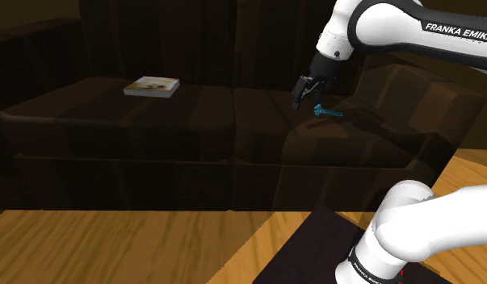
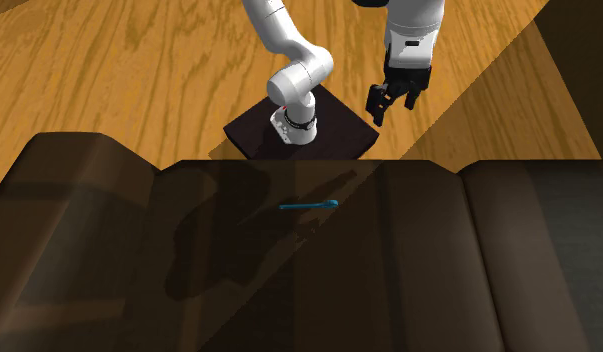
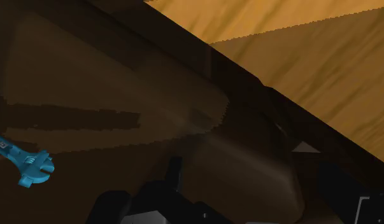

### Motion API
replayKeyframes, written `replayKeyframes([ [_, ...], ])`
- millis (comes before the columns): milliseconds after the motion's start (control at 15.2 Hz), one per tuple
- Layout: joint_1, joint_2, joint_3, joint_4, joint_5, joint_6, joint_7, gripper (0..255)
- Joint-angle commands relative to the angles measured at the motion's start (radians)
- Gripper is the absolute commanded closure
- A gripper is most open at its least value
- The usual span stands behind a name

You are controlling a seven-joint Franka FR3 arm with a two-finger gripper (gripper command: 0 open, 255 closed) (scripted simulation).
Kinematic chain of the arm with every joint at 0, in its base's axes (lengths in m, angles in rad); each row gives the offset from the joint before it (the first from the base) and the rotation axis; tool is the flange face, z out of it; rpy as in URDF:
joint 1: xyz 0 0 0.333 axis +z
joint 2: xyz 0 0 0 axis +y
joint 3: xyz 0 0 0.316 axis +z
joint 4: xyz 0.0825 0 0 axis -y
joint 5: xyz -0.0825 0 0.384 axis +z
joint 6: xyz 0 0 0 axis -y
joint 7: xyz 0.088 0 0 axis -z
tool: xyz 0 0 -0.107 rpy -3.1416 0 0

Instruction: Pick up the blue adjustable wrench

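Note:
The blue adjustable wrench (image 1: 326,111) lies flat on the dark brown sofa's seat cushion (image 1: 258,109), near the armrest. From the second exterior view the wrench (image 2: 309,205) is a thin blue bar near the seat's front edge. My black gripper (image 1: 297,99) hangs above the cushion, just to the wrench's left in the shoulder view, and does not touch it. Its fingers stand apart with nothing between them. In the wrist view the wrench's jaw end (image 3: 25,164) lies well off to one side of the gripper (image 3: 253,168).
A book (image 1: 152,86) lies on the sofa's other seat cushion, far to the shoulder view's left. The sofa's armrest (image 1: 411,105) rises just beyond the wrench. Wooden floor (image 2: 109,70) surrounds the dark stand (image 2: 339,135).

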Motion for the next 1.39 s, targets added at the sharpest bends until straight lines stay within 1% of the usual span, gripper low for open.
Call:
replayKeyframes([
  [0,0.0,0.0,0.0,0.0,0.0,0.0,0.0,0],
  [330,0.067,-0.051,-0.2,-0.031,-0.059,-0.013,-0.361,0],
  [528,0.111,-0.04,-0.324,-0.008,-0.098,-0.026,-0.578,0],
  [726,0.168,-0.001,-0.45,0.046,-0.13,-0.042,-0.796,0],
  [924,0.243,0.064,-0.581,0.127,-0.152,-0.06,-1.013,0],
  [1056,0.305,0.119,-0.673,0.195,-0.158,-0.074,-1.159,0],
  [1188,0.377,0.185,-0.773,0.272,-0.154,-0.089,-1.307,0],
  [1320,0.463,0.261,-0.885,0.358,-0.137,-0.105,-1.46,0],
])
